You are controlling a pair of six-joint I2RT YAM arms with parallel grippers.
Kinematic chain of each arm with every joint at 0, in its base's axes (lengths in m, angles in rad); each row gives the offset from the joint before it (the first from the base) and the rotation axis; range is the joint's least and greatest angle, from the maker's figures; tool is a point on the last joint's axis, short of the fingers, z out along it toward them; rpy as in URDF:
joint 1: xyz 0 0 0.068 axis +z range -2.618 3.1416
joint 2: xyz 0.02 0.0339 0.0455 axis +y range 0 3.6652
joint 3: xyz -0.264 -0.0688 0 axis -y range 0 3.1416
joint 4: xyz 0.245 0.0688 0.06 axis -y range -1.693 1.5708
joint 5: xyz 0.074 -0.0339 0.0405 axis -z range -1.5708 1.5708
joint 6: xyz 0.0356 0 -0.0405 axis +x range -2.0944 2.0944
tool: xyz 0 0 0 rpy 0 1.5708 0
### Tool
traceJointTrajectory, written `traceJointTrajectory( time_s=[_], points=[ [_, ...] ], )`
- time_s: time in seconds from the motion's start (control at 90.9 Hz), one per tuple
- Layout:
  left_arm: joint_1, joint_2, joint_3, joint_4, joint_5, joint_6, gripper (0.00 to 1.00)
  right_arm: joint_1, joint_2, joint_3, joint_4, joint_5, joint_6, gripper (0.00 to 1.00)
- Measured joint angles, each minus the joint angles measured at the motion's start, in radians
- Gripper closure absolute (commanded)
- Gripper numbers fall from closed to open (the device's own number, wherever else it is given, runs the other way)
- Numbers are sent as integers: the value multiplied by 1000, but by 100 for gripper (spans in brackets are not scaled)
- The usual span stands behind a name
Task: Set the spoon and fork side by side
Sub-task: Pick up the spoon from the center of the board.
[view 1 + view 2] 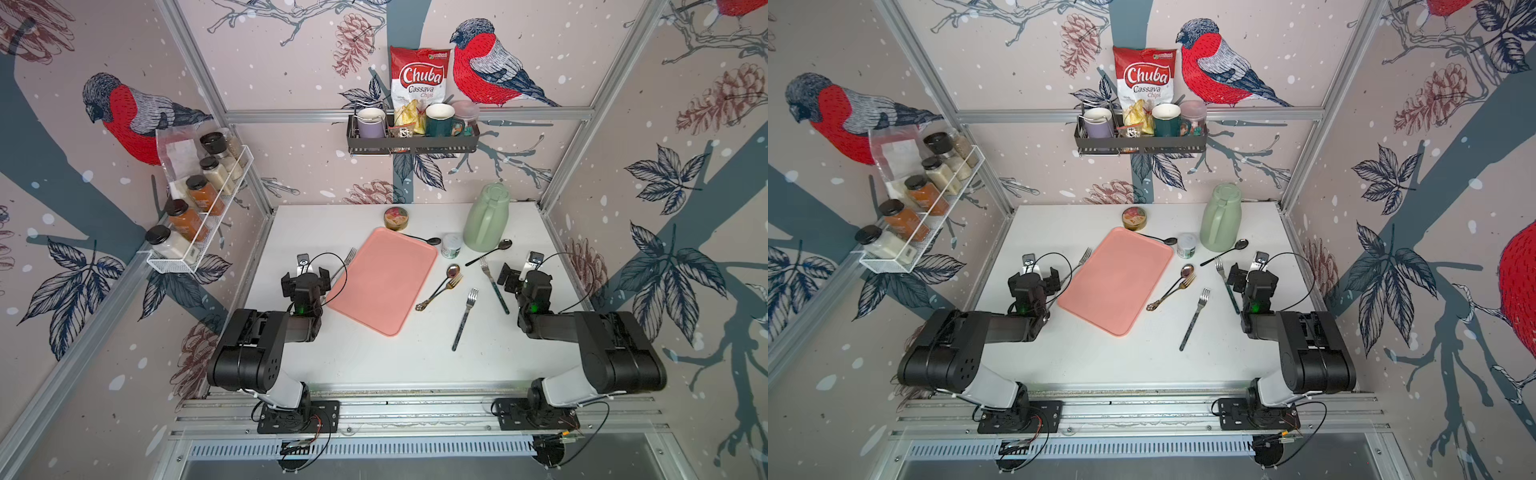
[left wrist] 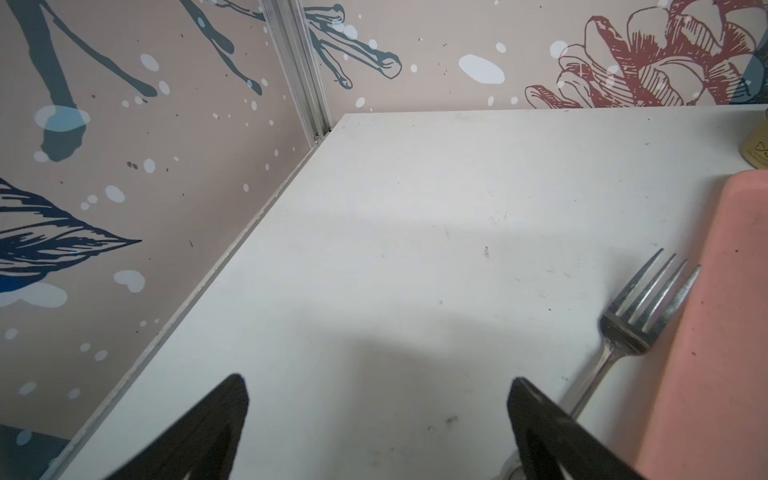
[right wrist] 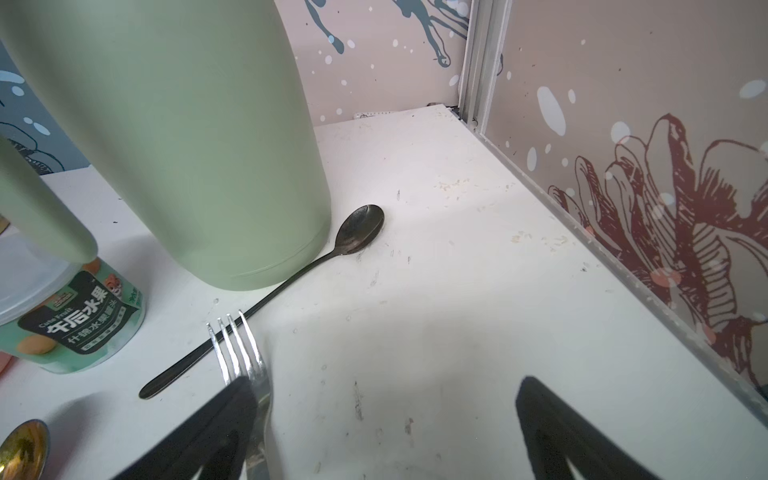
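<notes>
both grippers stand spread and empty: left gripper (image 2: 376, 382), right gripper (image 3: 384, 386). only the right wrist view shows you the fork (image 3: 241, 357) lying under 1 finger (image 3: 216, 419), tine tips just reaching the spoon (image 3: 361, 228) handle beside the jug (image 3: 187, 145). both top views show the fork's long axis: tines away, handle back toward the arm base. the spoon lies diagonal, bowl toward the far right corner. the left wrist view shows a 2nd fork (image 2: 623, 332) along the tray (image 2: 727, 332).

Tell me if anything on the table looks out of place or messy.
Nothing looks spilled or broken, but the gold spoon and gold fork lie overlapped beside the pink tray, which sits skewed on the table.
</notes>
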Motion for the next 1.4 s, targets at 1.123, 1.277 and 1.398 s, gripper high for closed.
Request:
traceJointTrajectory(
  time_s=[1.123, 1.277, 1.398],
  points=[
    [-126, -422, 138, -377, -180, -71, 3, 20, -348, 399, -631, 46, 128, 1],
    [-142, -511, 300, -636, -199, -217, 4, 31, -403, 587, -949, -3, 330, 1],
    [-196, -523, 374, -803, -106, -270, 5, 116, -425, 635, -1137, -107, 430, 1]
  ],
)
